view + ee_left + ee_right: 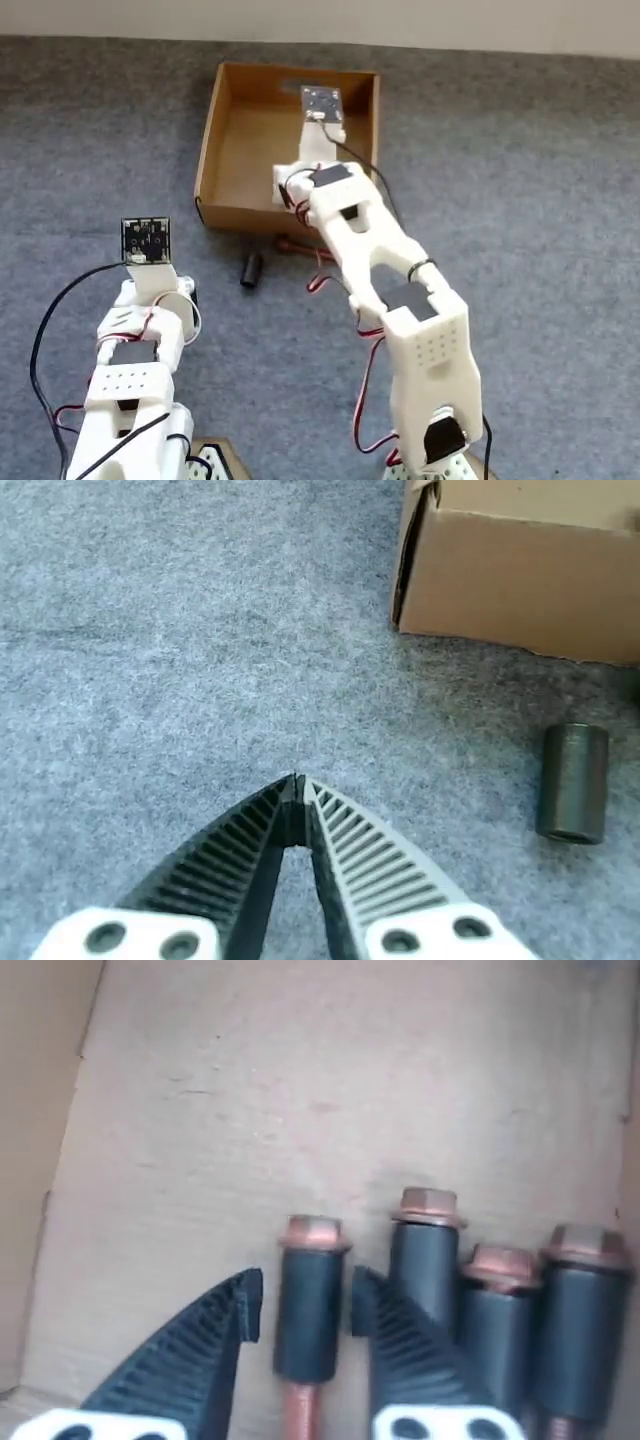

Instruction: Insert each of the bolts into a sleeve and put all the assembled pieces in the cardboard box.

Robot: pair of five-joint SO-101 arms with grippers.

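Right gripper (305,1292) spread astride assembly (308,1332) in box (200,1110); left gripper (296,783) pressed shut, nearer loose sleeve (573,782), axis seemingly boxward.

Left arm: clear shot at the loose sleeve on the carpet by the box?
Probably yes. The sleeve lies on bare carpet, apart from the cardboard box, with nothing between it and the left gripper. The jaws are shut, so they'd need to open first.
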